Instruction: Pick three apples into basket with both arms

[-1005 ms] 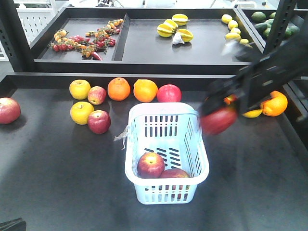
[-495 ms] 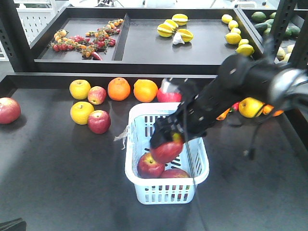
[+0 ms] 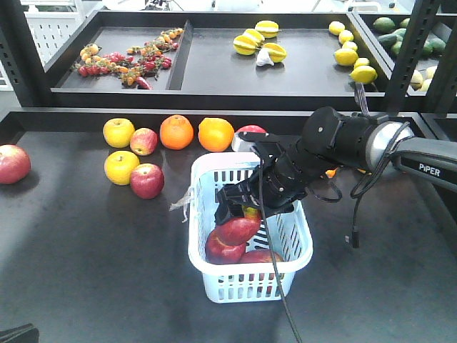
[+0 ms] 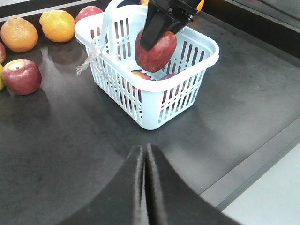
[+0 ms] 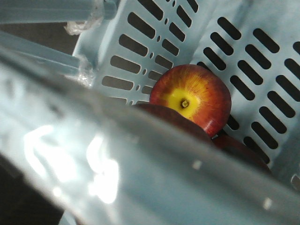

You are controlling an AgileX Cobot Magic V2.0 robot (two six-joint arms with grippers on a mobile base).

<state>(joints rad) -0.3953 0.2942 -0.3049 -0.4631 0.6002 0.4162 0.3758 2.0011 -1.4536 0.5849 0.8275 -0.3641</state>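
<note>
The pale blue basket (image 3: 246, 286) stands mid-table with two red apples (image 3: 216, 248) (image 3: 263, 257) on its bottom. My right gripper (image 3: 241, 213) reaches in over the far rim, shut on a third red apple (image 3: 240, 230) that hangs just above the other two. The left wrist view shows that held apple (image 4: 155, 49) between black fingers (image 4: 159, 21) inside the basket (image 4: 208, 47). My left gripper (image 4: 144, 149) is shut and empty, low over the bare table in front of the basket. In the right wrist view an apple (image 5: 192, 98) lies on the slotted bottom (image 5: 262, 70) behind a blurred pale bar.
Loose fruit lies left of and behind the basket: red apples (image 3: 146, 180) (image 3: 143, 141) (image 3: 13, 163), yellow apples (image 3: 118, 132) (image 3: 121, 167) and oranges (image 3: 176, 131) (image 3: 216, 134). A raised black shelf (image 3: 214, 93) runs along the back; a black post (image 3: 410, 43) stands at right.
My right arm swung in from the right with the red apple, came over the basket and lowered it inside, close above the two apples there.
</note>
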